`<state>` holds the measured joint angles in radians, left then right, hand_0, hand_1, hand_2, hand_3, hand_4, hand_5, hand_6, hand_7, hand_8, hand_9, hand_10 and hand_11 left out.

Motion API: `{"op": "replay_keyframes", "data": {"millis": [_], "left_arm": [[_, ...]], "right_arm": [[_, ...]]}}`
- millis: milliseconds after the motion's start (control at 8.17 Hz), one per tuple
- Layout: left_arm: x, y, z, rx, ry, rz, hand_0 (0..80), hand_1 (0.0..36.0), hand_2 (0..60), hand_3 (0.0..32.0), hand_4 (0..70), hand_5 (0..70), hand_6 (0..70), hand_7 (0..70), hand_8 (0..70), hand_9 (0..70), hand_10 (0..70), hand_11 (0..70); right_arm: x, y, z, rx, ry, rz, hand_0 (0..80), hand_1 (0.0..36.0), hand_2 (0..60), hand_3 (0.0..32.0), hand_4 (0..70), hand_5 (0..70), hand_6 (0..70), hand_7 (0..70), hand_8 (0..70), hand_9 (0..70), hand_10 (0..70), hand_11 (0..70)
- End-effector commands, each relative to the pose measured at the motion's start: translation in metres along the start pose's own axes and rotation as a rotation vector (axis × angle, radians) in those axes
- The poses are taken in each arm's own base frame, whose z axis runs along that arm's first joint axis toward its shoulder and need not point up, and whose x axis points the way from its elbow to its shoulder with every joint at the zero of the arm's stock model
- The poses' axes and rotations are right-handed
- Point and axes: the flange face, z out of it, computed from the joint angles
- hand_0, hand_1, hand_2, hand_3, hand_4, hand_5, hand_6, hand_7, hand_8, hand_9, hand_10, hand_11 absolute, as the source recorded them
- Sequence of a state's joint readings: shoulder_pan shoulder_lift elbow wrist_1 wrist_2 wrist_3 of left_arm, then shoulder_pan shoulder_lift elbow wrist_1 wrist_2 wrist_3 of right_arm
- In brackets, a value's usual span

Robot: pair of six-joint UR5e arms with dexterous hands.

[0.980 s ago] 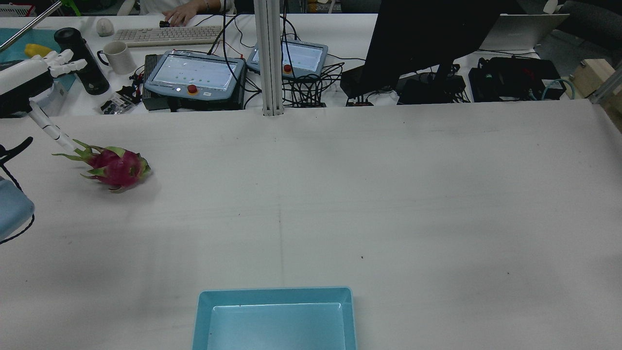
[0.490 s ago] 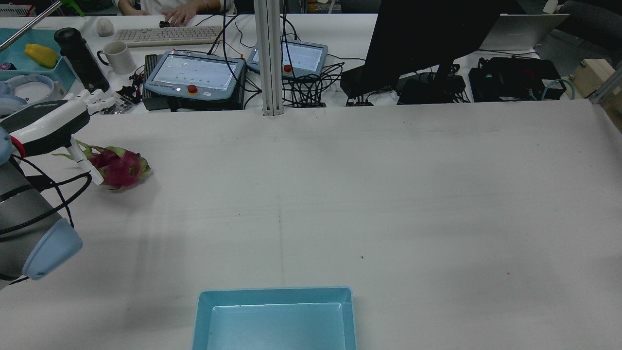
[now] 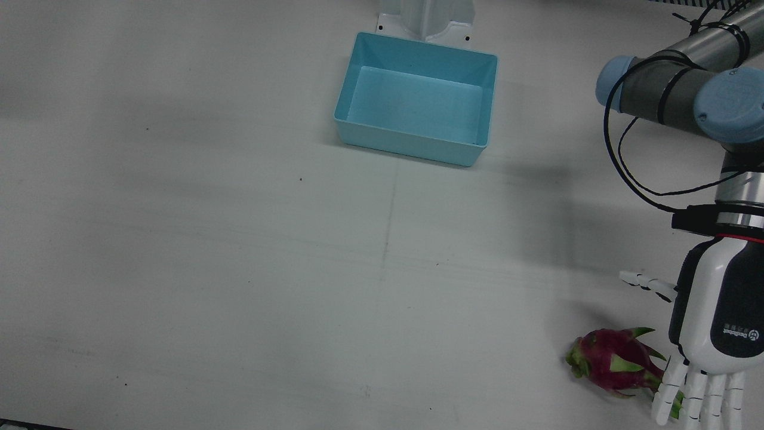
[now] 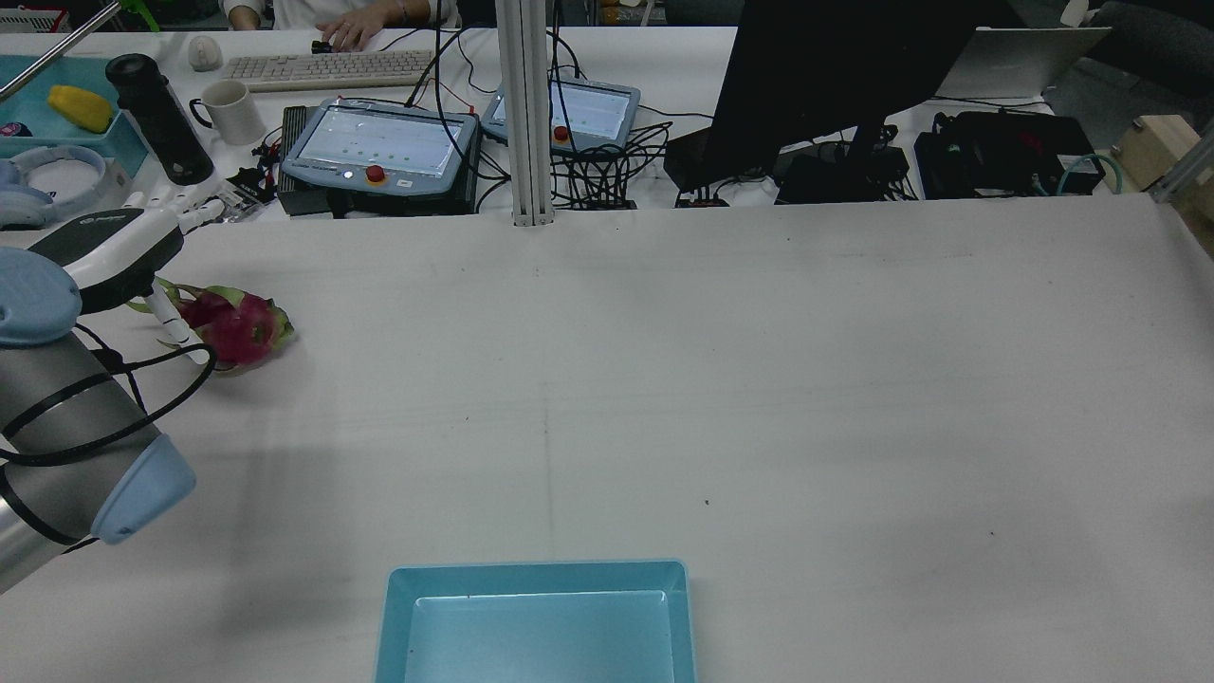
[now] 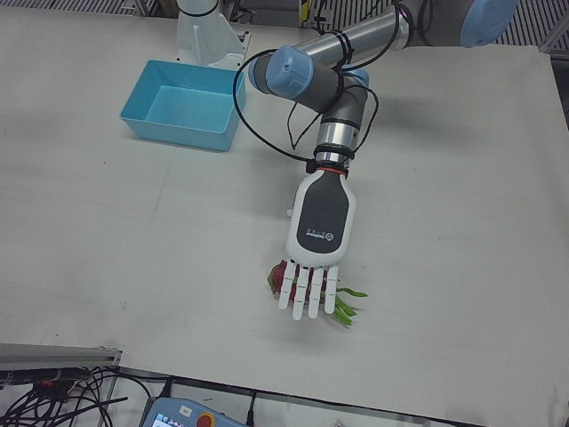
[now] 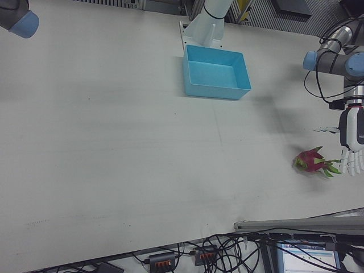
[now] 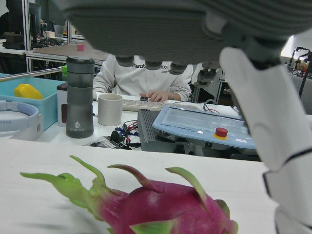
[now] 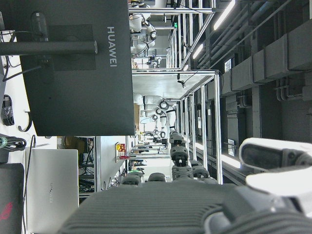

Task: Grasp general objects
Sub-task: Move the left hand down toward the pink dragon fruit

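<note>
Seen from above in the front view, the left hand point(image 3: 713, 334), fingers spread and holding nothing, hovered beside a dragon fruit point(image 3: 612, 360) lying on the table point(image 3: 239, 269) toward the hand's three o'clock, long axis crosswise to the fingers, leafy end nearest them.

Front view looks nearly straight down on my counter point(image 3: 239, 269); rear view looks forward from high behind. Both share the blue tray point(image 3: 418, 98). My left robot hand point(image 5: 320, 231) camera sits upright, close, low.
</note>
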<state>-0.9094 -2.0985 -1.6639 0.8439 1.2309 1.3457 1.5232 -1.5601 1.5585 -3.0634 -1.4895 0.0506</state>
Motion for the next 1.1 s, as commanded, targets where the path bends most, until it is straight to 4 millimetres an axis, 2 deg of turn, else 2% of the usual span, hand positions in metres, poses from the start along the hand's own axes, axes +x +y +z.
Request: {"op": "replay_keyframes", "data": {"millis": [0,245,490,612,735,980], "left_arm": [[-0.007,0.012,0.030,-0.001,0.007,-0.002,54.3,22.7,8.3,3.0,0.0,6.0,0.0,3.7,0.0,0.0,0.0,0.0],[-0.023,0.014,0.045,-0.001,0.002,0.001,55.3,23.6,8.0,0.8,0.0,9.6,0.0,4.4,0.0,0.0,0.0,0.0],[-0.040,0.013,0.053,0.004,-0.019,0.012,56.0,23.9,7.7,0.0,0.0,12.2,0.0,4.7,0.0,0.0,0.0,0.0],[-0.052,0.016,0.060,0.002,-0.029,0.015,56.6,24.5,7.8,0.0,0.0,14.3,0.0,5.1,0.0,0.0,0.0,0.0],[-0.061,0.030,0.061,-0.017,-0.042,0.024,56.6,24.6,7.8,0.0,0.0,14.1,0.0,5.1,0.0,0.0,0.0,0.0],[-0.060,0.032,0.062,-0.021,-0.038,0.018,56.5,24.3,7.7,0.0,0.0,14.9,0.0,5.2,0.0,0.0,0.0,0.0]], "right_arm": [[0.000,0.000,0.000,0.000,0.000,0.000,0.0,0.0,0.0,0.0,0.0,0.0,0.0,0.0,0.0,0.0,0.0,0.0],[0.000,0.000,0.000,0.000,0.000,0.000,0.0,0.0,0.0,0.0,0.0,0.0,0.0,0.0,0.0,0.0,0.0,0.0],[0.000,0.000,0.000,0.000,0.000,0.000,0.0,0.0,0.0,0.0,0.0,0.0,0.0,0.0,0.0,0.0,0.0,0.0],[0.000,0.000,0.000,0.000,0.000,0.000,0.0,0.0,0.0,0.0,0.0,0.0,0.0,0.0,0.0,0.0,0.0,0.0],[0.000,0.000,0.000,0.000,0.000,0.000,0.0,0.0,0.0,0.0,0.0,0.0,0.0,0.0,0.0,0.0,0.0,0.0],[0.000,0.001,0.000,-0.002,0.000,0.000,0.0,0.0,0.0,0.0,0.0,0.0,0.0,0.0,0.0,0.0,0.0,0.0]]}}
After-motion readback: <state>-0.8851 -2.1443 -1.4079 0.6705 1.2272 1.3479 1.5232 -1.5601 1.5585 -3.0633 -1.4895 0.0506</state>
